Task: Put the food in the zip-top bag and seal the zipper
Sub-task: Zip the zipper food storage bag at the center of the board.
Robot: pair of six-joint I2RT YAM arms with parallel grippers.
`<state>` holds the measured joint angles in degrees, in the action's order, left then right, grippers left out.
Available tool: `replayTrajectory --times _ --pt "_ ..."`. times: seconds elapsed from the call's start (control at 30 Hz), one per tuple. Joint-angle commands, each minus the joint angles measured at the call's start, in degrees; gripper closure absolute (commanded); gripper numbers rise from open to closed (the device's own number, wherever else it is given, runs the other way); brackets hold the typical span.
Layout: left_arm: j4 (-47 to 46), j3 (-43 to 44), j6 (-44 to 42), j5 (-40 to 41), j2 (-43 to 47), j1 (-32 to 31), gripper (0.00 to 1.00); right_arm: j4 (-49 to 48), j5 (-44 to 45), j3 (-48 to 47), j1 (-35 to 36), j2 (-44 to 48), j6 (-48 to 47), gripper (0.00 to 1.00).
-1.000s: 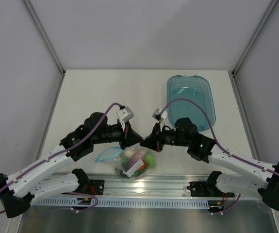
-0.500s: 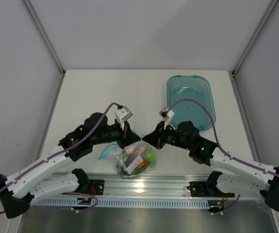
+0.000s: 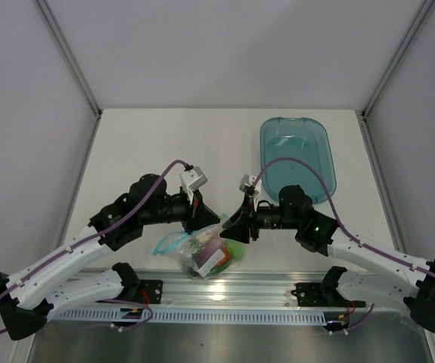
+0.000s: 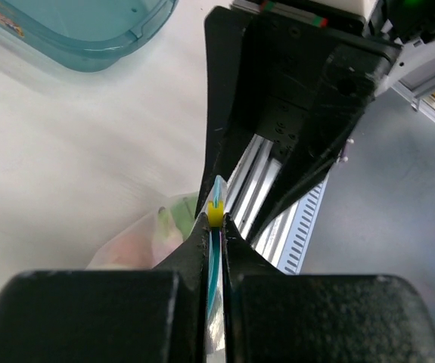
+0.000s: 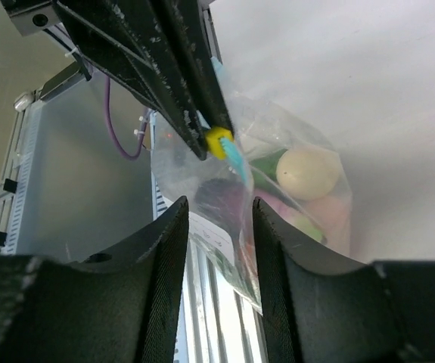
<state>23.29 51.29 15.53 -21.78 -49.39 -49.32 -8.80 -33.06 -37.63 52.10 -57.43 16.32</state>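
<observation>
The clear zip-top bag (image 3: 213, 254) hangs just above the table's near edge, and the food is inside it. Through the plastic I see a white round piece (image 5: 308, 172), a dark purple eggplant (image 5: 219, 198) and green pieces (image 5: 268, 162). My left gripper (image 3: 212, 219) is shut on the light blue zipper (image 4: 215, 249), right behind its yellow slider (image 4: 215, 214). My right gripper (image 5: 219, 208) faces it from the right and stands open. The bag's lower part and white label (image 5: 219, 236) show in the gap between its fingers.
A translucent blue oval tray (image 3: 296, 155) stands at the back right. The metal rail (image 3: 225, 291) with both arm bases runs along the near edge, directly under the bag. A loose loop of the blue strip (image 3: 166, 243) sticks out to the bag's left.
My right gripper has opened and let go of the bag's mouth, twisting its wrist and settling slightly lower. The left gripper stays shut on the zipper, and the bag swung a little.
</observation>
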Motion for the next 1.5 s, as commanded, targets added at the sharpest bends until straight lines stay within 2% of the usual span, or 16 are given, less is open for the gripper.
replayTrajectory --times 0.0,0.33,0.4,0.5,0.53,0.7,0.83,1.07,1.47 --pt "-0.7 2.3 -0.9 -3.5 0.0 0.0 0.99 -3.4 -4.7 -2.6 -1.7 -0.4 -2.0 0.60" --pt "-0.4 2.1 -1.1 -5.9 -0.4 0.1 0.99 -1.0 -13.3 -7.7 -4.4 -3.3 -4.5 0.65" --pt "-0.3 2.3 -1.2 -6.2 -1.0 0.2 0.99 -0.9 -14.9 -8.2 -4.5 -3.9 -4.4 0.74" --pt "-0.4 2.8 -1.3 -6.6 -1.6 0.2 0.99 -1.1 -17.0 -9.0 -4.5 -5.3 -3.4 0.98" --pt "-0.4 2.9 -1.3 -6.6 -1.7 0.2 0.99 -1.4 -17.5 -9.0 -4.5 -5.7 -3.1 1.00" --pt "-0.2 2.9 -1.4 -6.2 -1.5 0.5 0.99 -3.1 -15.6 -8.3 -4.5 -5.8 -1.2 1.00" --pt "0.9 2.6 -1.3 -5.4 -1.1 0.5 0.99 -5.6 -6.4 -6.8 -4.5 -4.3 2.7 1.00" --pt "3.6 2.2 -1.5 -3.6 -0.1 0.7 0.99 -9.9 0.3 -5.4 -5.2 -3.2 10.0 1.00" --pt "4.5 1.1 -1.2 -3.0 2.6 1.5 0.99 -9.9 -0.2 -3.4 -7.3 -0.8 11.3 1.00"
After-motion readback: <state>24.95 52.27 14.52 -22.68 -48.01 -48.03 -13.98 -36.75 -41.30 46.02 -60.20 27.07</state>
